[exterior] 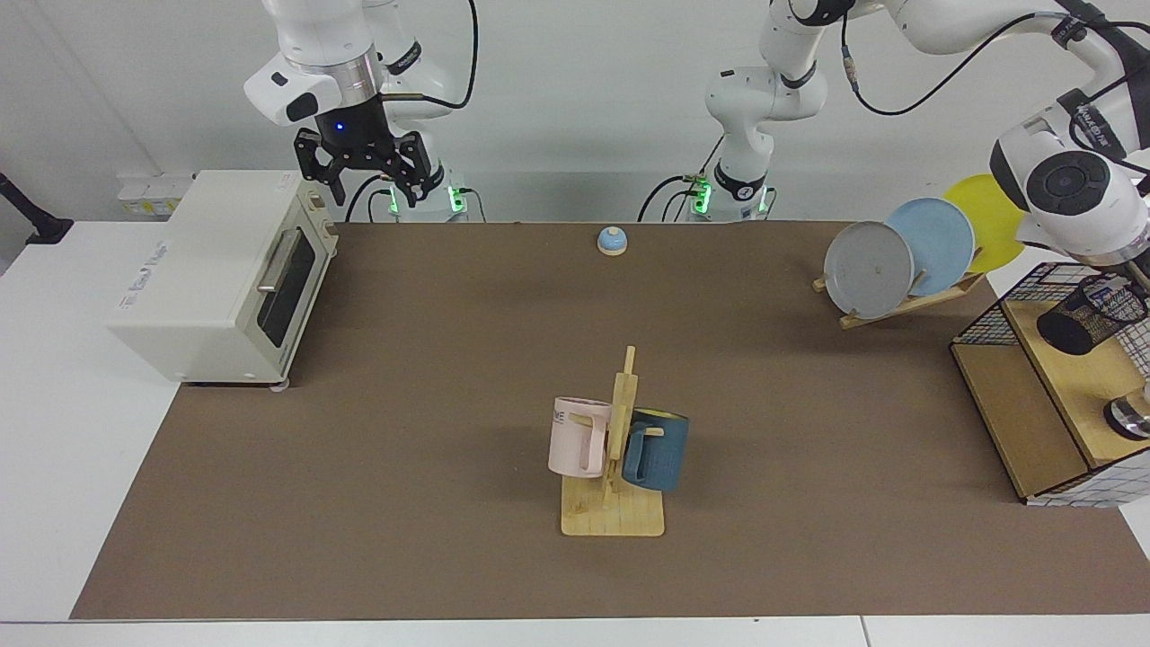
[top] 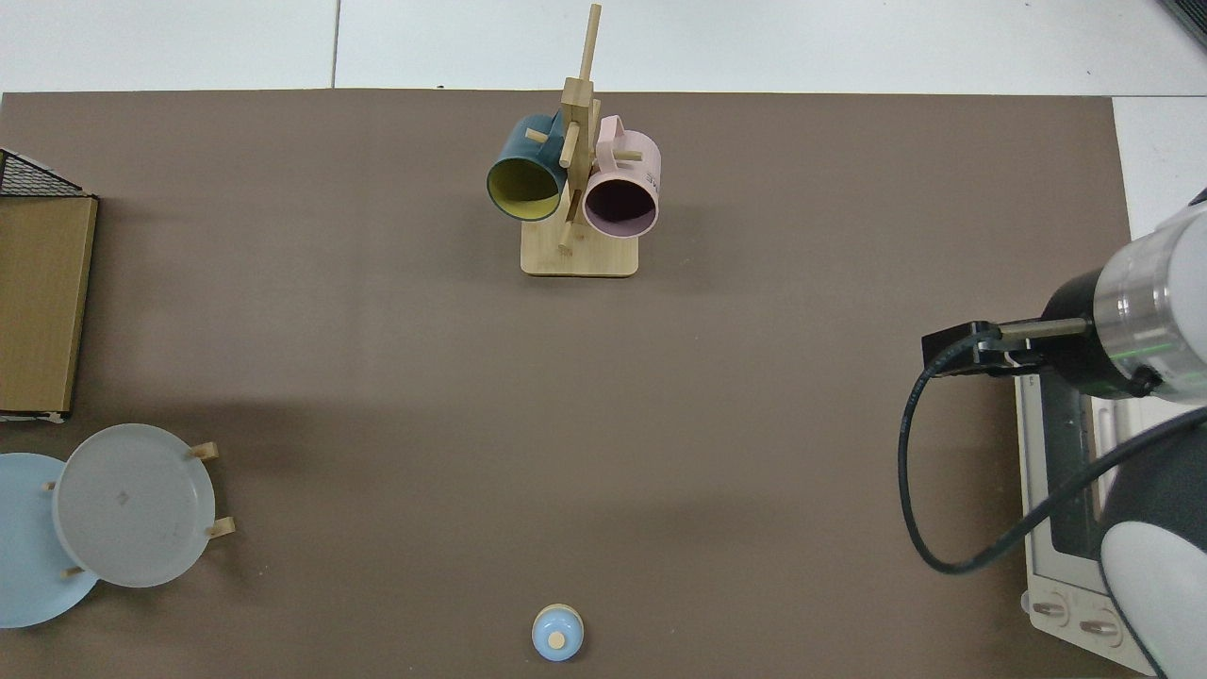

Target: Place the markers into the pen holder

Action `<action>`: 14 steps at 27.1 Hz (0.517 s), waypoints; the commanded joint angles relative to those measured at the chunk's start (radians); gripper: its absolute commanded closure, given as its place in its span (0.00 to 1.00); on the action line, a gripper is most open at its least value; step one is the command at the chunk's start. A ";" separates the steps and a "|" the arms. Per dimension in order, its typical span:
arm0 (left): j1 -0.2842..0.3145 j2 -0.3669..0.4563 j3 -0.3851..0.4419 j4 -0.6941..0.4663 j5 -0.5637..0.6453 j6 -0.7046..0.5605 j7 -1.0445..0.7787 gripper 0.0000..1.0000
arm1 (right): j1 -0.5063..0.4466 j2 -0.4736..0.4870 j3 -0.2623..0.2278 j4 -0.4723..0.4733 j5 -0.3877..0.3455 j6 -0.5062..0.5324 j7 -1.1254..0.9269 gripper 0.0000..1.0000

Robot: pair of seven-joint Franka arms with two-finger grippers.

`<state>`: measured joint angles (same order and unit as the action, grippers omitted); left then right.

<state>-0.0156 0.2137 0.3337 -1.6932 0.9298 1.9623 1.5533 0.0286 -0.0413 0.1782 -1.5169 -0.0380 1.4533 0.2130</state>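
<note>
Reaching over the wire basket (exterior: 988, 319) at the table's far end, the left arm's wrist hangs just above the pen holder (exterior: 1090, 314); its gripper is nearly closed, most likely on something I can't make out. Right gripper (exterior: 364, 171) waits, fingers spread, above the toaster oven (exterior: 216, 274).

Bright, even overhead light; soft shadows, no glare.

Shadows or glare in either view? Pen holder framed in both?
Facing view: soft shadows, no glare; pen holder sits at frame edge under the left tool; right tool waits by the toaster oven. Top view: faint shadow bands on mat; holder out of frame.
</note>
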 commanded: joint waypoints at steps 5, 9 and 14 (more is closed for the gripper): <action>0.017 0.006 0.011 -0.011 -0.045 0.049 0.045 1.00 | -0.021 -0.019 0.014 -0.020 0.001 0.001 0.016 0.00; 0.019 0.007 0.013 -0.017 -0.051 0.056 0.045 1.00 | -0.021 -0.019 0.014 -0.020 0.001 0.001 0.016 0.00; 0.019 0.007 0.019 -0.028 -0.057 0.064 0.050 1.00 | -0.021 -0.019 0.014 -0.019 0.001 0.001 0.016 0.00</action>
<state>-0.0054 0.2239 0.3458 -1.7064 0.8956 1.9922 1.5802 0.0286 -0.0413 0.1782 -1.5169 -0.0380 1.4533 0.2130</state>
